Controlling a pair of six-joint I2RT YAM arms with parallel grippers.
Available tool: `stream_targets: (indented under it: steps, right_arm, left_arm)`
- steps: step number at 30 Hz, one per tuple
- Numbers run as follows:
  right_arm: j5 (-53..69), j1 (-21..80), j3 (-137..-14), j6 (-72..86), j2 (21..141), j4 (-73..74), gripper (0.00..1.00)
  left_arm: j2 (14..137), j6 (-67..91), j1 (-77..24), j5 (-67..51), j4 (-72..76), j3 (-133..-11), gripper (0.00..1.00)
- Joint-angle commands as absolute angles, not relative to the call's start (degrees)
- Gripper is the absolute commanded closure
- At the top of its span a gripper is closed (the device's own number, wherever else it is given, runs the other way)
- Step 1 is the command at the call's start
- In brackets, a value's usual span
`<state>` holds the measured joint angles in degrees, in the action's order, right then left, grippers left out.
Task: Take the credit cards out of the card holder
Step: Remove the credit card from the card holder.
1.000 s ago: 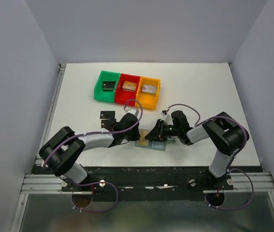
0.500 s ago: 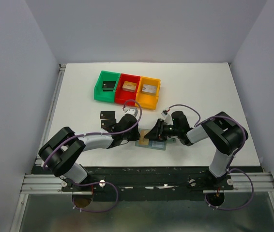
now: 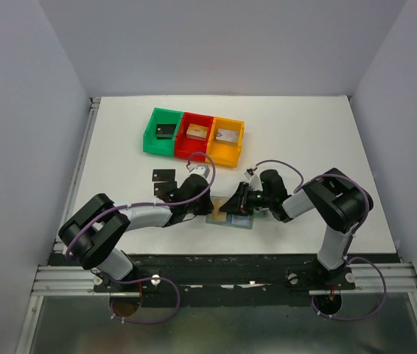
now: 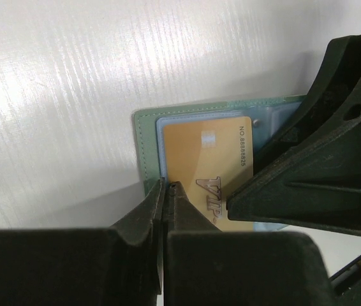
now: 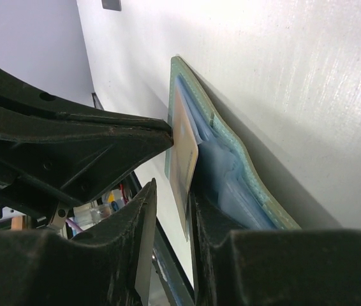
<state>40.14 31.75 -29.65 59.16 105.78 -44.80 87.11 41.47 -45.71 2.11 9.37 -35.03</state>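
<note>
Gold VIP card [image 4: 206, 172] — likely thin, stiff, slick; pinch its edge. Left fingers [image 4: 141, 213] clenched at its corner, right fingers [image 5: 136, 220] parted astride.

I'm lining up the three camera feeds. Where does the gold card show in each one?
Top external: gold card is a small tan patch, low centre, at the left end of the card holder.
Left wrist: gold card sits centre, face up, printed VIP, inside the card holder.
Right wrist: gold card sits centre, seen edge-on, tilted off the card holder.
Shared landmark: the holder's grey-green rim.
</note>
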Motion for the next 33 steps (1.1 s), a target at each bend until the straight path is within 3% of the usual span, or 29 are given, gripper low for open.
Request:
stream_targets:
  steps: [1, 6, 10, 17, 33]
  right_arm:
    - [40.69, 31.99, -29.36, 58.01, 104.95, -46.76, 0.67]
    - [40.34, 31.64, -28.83, 56.08, 103.27, -43.69, 0.67]
    - [40.08, 31.55, -28.65, 54.58, 102.31, -41.58, 0.68]
    - [39.2, 31.38, -28.92, 51.86, 99.41, -36.48, 0.68]
    - [38.94, 30.24, -27.77, 48.78, 96.24, -31.82, 0.68]
  left_arm:
    - [87.28, 42.19, -46.41, 0.79, 4.83, -33.05, 0.87]
    - [85.0, 42.45, -46.41, 2.02, 3.78, -32.7, 0.65]
    - [84.46, 42.28, -46.41, 2.64, 3.25, -32.61, 0.64]
    - [86.04, 42.45, -46.23, 2.64, 3.25, -32.7, 0.68]
    - [86.92, 41.92, -45.97, 2.81, 2.37, -33.4, 0.9]
